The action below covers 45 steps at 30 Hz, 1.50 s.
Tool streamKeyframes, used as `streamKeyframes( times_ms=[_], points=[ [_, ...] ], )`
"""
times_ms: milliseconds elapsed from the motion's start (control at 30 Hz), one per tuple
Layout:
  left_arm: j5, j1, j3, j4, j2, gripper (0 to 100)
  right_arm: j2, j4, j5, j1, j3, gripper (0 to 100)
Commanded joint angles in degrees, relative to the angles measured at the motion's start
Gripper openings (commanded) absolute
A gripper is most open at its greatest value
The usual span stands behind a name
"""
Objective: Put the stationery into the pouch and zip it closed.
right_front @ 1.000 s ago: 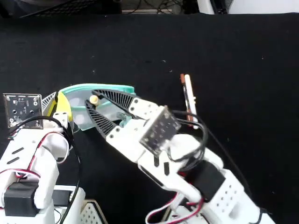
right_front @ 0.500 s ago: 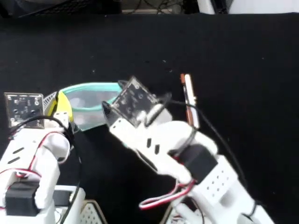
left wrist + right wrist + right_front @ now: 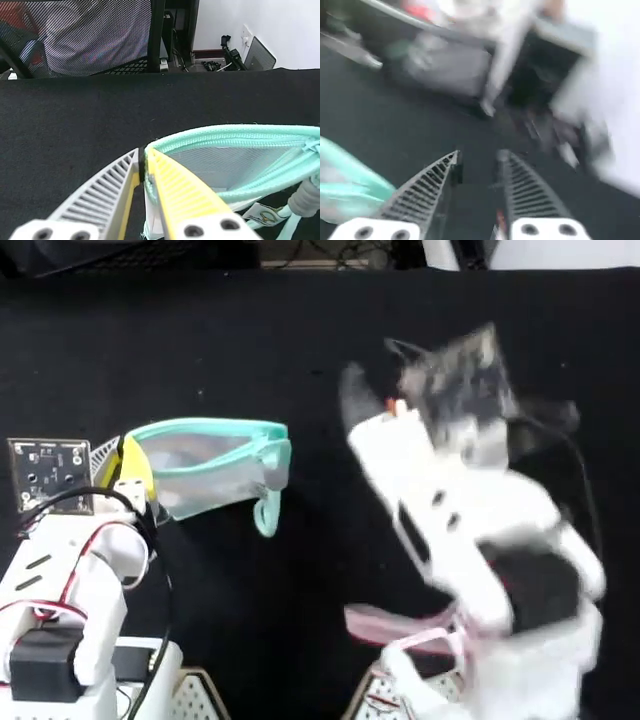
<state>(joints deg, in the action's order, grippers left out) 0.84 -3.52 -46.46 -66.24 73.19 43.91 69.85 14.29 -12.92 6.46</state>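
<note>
Left tool [image 3: 143, 159]: jaws closed on the end rim of the pouch [image 3: 235, 160], with the yellow finger [image 3: 175, 192] on one face of the rim and the grey ribbed finger [image 3: 102, 192] on the other; the grip sits at the corner where the teal zip edge begins.

Right tool [image 3: 477, 159]: jaws partly open with a clear gap between the two ribbed fingers; nothing is held in that gap; the tool is above the black table [image 3: 395, 130], with a teal part of the pouch [image 3: 345, 192] off to one side of it.

In the high view the left tool [image 3: 122, 452] grips the pouch [image 3: 205, 465] at its left end; the pouch lies on the table [image 3: 300, 330] with its long side running away from the left tool; the mouth is open, the zip not closed, and the translucent wall shows between the two teal edges; a teal loop [image 3: 268, 512] hangs from the far end of the pouch and rests on the table.

The right arm [image 3: 460, 520] is well apart from the pouch, on its right; two pens [image 3: 396, 406], one red-brown and one white, lie on the table outside the pouch and show as a small part at the edge of that arm; whether the right tool touches the pens cannot be told.

Beyond the far edge of the table, the left wrist view shows a mesh chair [image 3: 75, 40].
</note>
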Motion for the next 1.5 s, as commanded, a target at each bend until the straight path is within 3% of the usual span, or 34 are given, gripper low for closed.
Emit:
streamKeyframes(
  times_ms=[0,133,333,633,800,900,1067,1467],
  points=[
    [0.00,0.04,-9.98,-1.14,-1.85,3,-11.12,-1.32,0.18,9.32,9.19,4.9],
    [0.00,0.04,-9.98,-1.14,-1.85,3,-28.79,-8.88,0.09,11.87,16.13,12.9],
    [0.00,0.04,-9.98,-1.23,-1.85,3,-52.00,-19.08,0.09,12.04,10.95,17.7],
    [0.00,0.04,-9.98,-1.32,-1.85,3,-65.19,-25.23,0.53,12.13,5.32,17.7],
    [0.00,0.04,-9.98,-1.32,-1.85,3,-65.19,-24.79,0.62,11.87,5.49,15.9],
    [0.00,0.04,-9.98,-1.32,-1.85,3,-65.01,-23.12,2.29,11.87,5.41,1.2],
    [0.00,0.04,-9.98,-1.32,-1.85,3,-60.18,-16.18,2.73,11.69,8.22,1.3],
    [0.00,0.04,-9.98,-1.14,-1.85,3,-23.43,-16.88,10.99,6.51,49.36,3.9]
  ],
)
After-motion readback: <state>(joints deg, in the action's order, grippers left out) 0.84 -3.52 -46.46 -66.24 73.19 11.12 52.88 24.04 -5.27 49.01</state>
